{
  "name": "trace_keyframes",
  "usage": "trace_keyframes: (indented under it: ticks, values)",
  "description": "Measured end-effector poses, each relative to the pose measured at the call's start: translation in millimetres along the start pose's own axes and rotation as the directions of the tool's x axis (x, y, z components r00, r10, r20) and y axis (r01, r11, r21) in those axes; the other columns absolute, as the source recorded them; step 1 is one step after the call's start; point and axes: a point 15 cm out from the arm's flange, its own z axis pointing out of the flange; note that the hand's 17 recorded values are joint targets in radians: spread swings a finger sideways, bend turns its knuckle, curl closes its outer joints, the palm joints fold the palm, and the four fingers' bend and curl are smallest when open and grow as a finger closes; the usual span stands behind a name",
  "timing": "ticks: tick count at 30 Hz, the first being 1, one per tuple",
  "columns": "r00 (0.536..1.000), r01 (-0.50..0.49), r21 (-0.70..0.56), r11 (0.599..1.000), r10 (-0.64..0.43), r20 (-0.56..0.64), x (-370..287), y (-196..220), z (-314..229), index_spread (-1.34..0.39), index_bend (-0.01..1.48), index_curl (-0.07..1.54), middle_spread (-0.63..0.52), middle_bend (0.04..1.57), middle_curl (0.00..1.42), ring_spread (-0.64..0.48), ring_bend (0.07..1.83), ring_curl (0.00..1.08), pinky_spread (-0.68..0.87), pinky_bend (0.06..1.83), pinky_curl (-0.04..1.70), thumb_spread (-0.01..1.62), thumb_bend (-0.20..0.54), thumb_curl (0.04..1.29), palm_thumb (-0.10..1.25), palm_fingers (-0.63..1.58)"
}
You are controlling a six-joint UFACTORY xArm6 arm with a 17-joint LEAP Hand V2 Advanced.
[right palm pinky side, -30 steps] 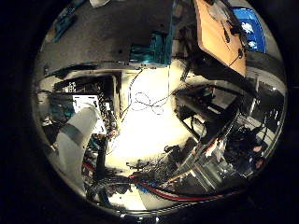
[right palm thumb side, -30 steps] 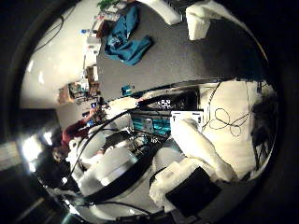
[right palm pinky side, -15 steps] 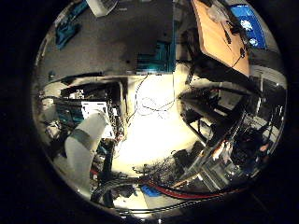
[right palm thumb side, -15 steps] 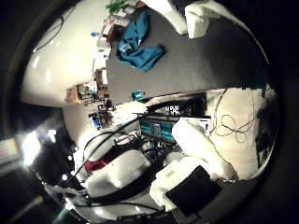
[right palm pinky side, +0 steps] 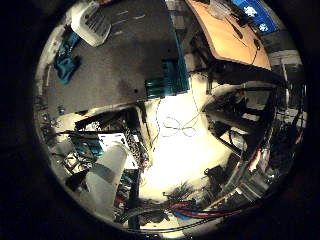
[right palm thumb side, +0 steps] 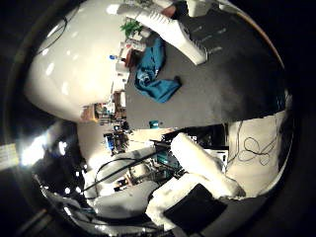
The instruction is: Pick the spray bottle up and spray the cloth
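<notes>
Hand (right palm thumb side: 173, 29) high beside the dark bench (right palm thumb side: 232, 94), far from the cloth.

The teal cloth (right palm thumb side: 154, 74) lies crumpled on the dark bench, near the edge. A white thing reaches across the bench beside the cloth, and the hand seems open and holds nothing. I cannot see the spray bottle clearly. A few small things (right palm thumb side: 129, 47) sit by the far edge of the bench, just past the cloth, too small to name. Below the bench is a pale floor (right palm pinky side: 185, 155). An orange desk (right palm pinky side: 227, 35) stands well apart from the bench.
</notes>
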Motion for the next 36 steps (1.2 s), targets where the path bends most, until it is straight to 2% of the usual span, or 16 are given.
trace_keyframes:
  ticks: [3,8,13,15,21,28,36]
  values:
    - [0.999,0.020,0.040,0.999,-0.022,0.037,4,-6,-2,-0.32,0.14,0.29,0.10,0.20,0.34,0.17,0.21,0.20,0.34,0.26,0.32,1.17,-0.029,0.28,0.55,0.08]
    - [0.986,0.115,0.160,0.980,-0.132,0.100,-6,-29,-8,-0.32,0.15,0.27,0.11,0.20,0.34,0.17,0.21,0.22,0.35,0.28,0.33,1.12,-0.026,0.27,0.50,0.06]
    - [0.980,0.130,0.194,0.972,-0.156,0.125,-3,-34,-7,-0.31,0.14,0.26,0.13,0.20,0.33,0.17,0.21,0.24,0.35,0.30,0.34,1.06,-0.042,0.26,0.42,0.03]
    - [0.977,0.128,0.179,0.975,-0.155,0.145,0,-35,-5,-0.30,0.14,0.25,0.14,0.20,0.33,0.17,0.21,0.24,0.37,0.33,0.34,1.02,-0.044,0.26,0.34,0.01]
    - [0.972,0.089,0.174,0.981,-0.124,0.199,12,-37,1,-0.29,0.13,0.23,0.15,0.22,0.34,0.18,0.23,0.26,0.38,0.35,0.34,0.95,-0.035,0.26,0.26,-0.02]
    - [0.949,0.048,0.278,0.959,-0.131,0.288,5,-62,1,-0.27,0.13,0.20,0.16,0.18,0.32,0.18,0.24,0.26,0.35,0.37,0.34,0.94,-0.029,0.27,0.25,-0.05]
    - [0.933,0.013,0.324,0.946,-0.128,0.337,8,-74,3,-0.39,0.12,0.16,0.15,0.17,0.28,0.19,0.30,0.28,0.38,0.47,0.35,0.95,-0.029,0.27,0.25,-0.08]
